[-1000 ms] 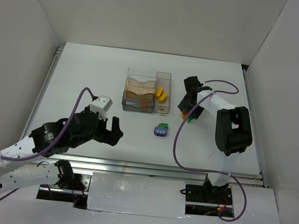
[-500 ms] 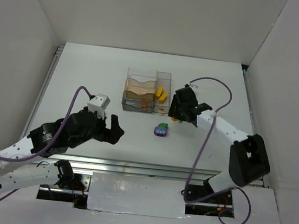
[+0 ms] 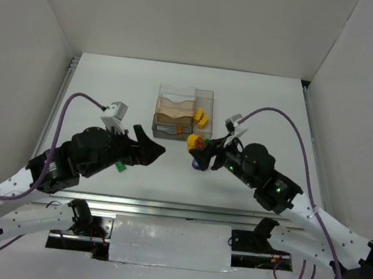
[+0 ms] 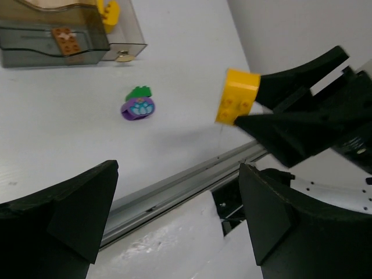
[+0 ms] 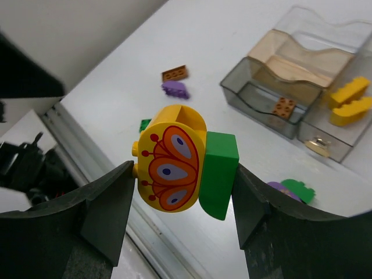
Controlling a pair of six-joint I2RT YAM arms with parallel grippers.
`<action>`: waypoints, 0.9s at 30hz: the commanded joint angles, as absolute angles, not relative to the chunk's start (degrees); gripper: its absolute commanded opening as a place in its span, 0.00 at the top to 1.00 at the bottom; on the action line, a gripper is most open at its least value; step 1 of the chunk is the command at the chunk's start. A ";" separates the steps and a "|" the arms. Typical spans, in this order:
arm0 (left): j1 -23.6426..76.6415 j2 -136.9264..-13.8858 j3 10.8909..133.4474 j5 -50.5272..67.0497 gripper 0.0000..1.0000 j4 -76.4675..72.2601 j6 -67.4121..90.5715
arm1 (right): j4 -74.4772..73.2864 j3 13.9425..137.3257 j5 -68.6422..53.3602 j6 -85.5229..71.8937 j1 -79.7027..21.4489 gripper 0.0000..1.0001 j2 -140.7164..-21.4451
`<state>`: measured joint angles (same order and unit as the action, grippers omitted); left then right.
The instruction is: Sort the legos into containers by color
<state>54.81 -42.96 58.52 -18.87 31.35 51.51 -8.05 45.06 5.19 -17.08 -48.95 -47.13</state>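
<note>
Two grippers, nearest the arm bases.

- Left gripper [image 4: 177, 174]: released, with its fingers spread wide and nothing between them. It is held above the table [image 3: 111, 89].
- Right gripper [image 5: 183, 170]: clenched on a yellow brick [image 5: 168, 165] with a red-and-purple print and a green brick [image 5: 218, 173]. The two sit side by side, yellow against one finger and green against the other. They are held off the table, out in front of the left gripper.

Four loose pieces on the table.

- Loose green brick [image 3: 120, 167]: beside the left arm.
- Purple piece [image 4: 138, 107]: rounded, with a green top. It lies on the near side of the bins, and the right gripper partly hides it in the top view.
- Orange-brown brick [image 5: 174, 74] and purple brick [image 5: 174, 89]: just beside each other, well apart from the bins.

One cluster of bins [image 3: 174, 107], farthest out, with joined clear walls.

- Grey bin [image 5: 250, 87]: on the near side, holds one orange brick [image 5: 283, 107].
- Tan bin [image 5: 296, 58]: behind the grey one. No brick shows in it.
- Clear bin [image 3: 206, 100]: on the right side, holds two yellow bricks [image 5: 349, 99] that touch each other.
- Pale round knob: on the front of the clear bin.
</note>
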 commanded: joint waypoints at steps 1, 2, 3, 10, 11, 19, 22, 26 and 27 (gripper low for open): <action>54.58 -47.36 61.34 -12.50 0.04 23.83 52.39 | -6.85 48.51 8.25 -13.54 -55.27 1.00 -49.83; 54.58 -48.07 61.70 -12.13 0.04 22.95 52.38 | -7.38 49.82 9.74 -13.01 -56.59 1.00 -50.53; 54.58 -49.12 61.96 -11.95 0.04 22.59 52.30 | -7.30 50.18 10.10 -12.92 -57.65 1.00 -51.32; 54.58 -51.76 62.49 -10.02 0.10 21.44 51.50 | -4.57 51.68 16.60 -12.48 -66.17 1.00 -54.05; 54.58 -52.38 62.49 -9.85 0.11 21.88 51.68 | -4.40 52.20 16.96 -12.22 -66.62 1.00 -54.23; 54.58 -53.87 61.17 -7.82 0.17 20.92 50.98 | -3.78 55.19 17.14 -11.51 -69.26 1.00 -56.07; 54.58 -54.32 61.43 -7.03 0.29 20.57 50.45 | -3.60 55.63 16.53 -11.43 -69.96 1.00 -55.90; 54.58 -53.62 61.52 -5.72 0.84 18.72 48.08 | -2.38 54.85 16.52 -11.51 -70.05 1.00 -55.63; 54.58 -53.44 61.70 -5.36 1.00 18.46 47.55 | -1.76 54.41 16.61 -11.69 -70.14 0.97 -55.37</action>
